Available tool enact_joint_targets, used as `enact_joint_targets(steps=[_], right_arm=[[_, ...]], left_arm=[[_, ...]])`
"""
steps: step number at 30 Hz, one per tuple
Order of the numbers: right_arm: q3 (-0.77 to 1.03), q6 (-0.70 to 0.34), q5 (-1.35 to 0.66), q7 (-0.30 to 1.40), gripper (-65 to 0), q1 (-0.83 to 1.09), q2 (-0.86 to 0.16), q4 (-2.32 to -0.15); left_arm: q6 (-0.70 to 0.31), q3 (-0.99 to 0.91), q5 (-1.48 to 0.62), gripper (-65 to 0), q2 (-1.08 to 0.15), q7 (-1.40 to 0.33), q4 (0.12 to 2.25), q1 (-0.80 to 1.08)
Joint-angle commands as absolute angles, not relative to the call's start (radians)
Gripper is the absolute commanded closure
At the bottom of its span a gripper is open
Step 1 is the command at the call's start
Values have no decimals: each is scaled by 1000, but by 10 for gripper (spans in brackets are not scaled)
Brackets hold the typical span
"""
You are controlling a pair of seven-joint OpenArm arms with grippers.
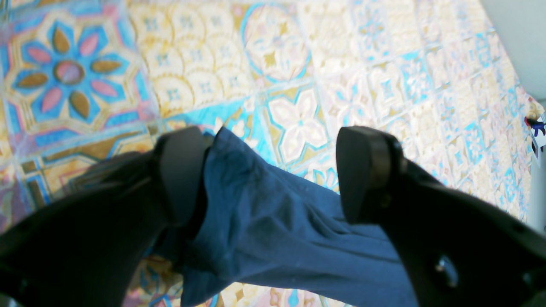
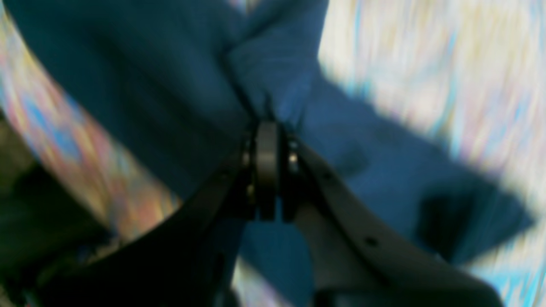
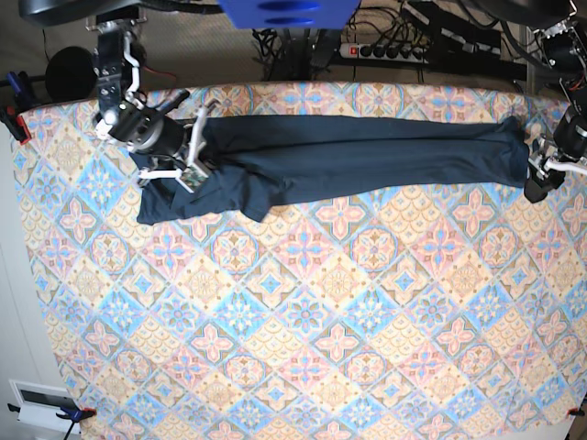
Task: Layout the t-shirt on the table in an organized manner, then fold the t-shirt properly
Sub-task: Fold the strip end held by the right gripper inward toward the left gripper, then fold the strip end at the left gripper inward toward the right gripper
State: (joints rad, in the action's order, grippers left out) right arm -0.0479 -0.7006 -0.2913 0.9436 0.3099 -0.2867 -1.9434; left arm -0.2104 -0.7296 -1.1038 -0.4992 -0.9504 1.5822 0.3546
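Base view shows the t-shirt (image 3: 348, 160) stretched along the desk's (image 3: 303, 367) far edge, right end effector (image 3: 188, 147) clamped on it, left end effector (image 3: 539, 174) apart; spreading should stay gentle.

It looks like a robotics lab: behind the patterned table (image 3: 303, 348) run tangled cables (image 3: 385, 27) and a power strip (image 3: 385, 50), with clamps (image 3: 13, 119) gripping its edge.
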Motion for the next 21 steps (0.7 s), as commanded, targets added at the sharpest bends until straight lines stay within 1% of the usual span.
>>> enact_joint_targets(steps=[1, 4, 7, 9, 12, 14, 15, 17, 21], right_arm=[[-25, -698, -338, 908, -5, 302, -303, -1968], [47, -698, -443, 909, -5, 334, -328, -1968], [82, -698, -506, 911, -5, 343, -334, -1966], [81, -698, -495, 931, -4, 341, -334, -1962], [81, -698, -452, 1018, -7, 340, -329, -1957], [85, -698, -404, 1047, -10, 340, -329, -1957], [85, -698, -383, 1049, -19, 340, -329, -1957], [82, -698, -332, 1052, -59, 332, -328, -1957], [96, -698, -303, 1052, -171, 295, -328, -1959]], left_arm=[[-216, -739, -1118, -475, -521, -935, 1596, 354], [-216, -739, -1118, -475, -521, -935, 1596, 352], [-216, -739, -1118, -475, -521, -934, 1596, 352], [-216, -739, -1118, -475, -521, -934, 1596, 352], [-216, -739, -1118, -475, -524, -934, 1596, 352], [-216, -739, -1116, -478, -527, -935, 1596, 352], [-216, -739, -1116, -481, -529, -935, 1596, 352], [-216, -739, -1099, -482, -529, -937, 1596, 357], [-216, -716, -995, -483, -565, -951, 1596, 358]])
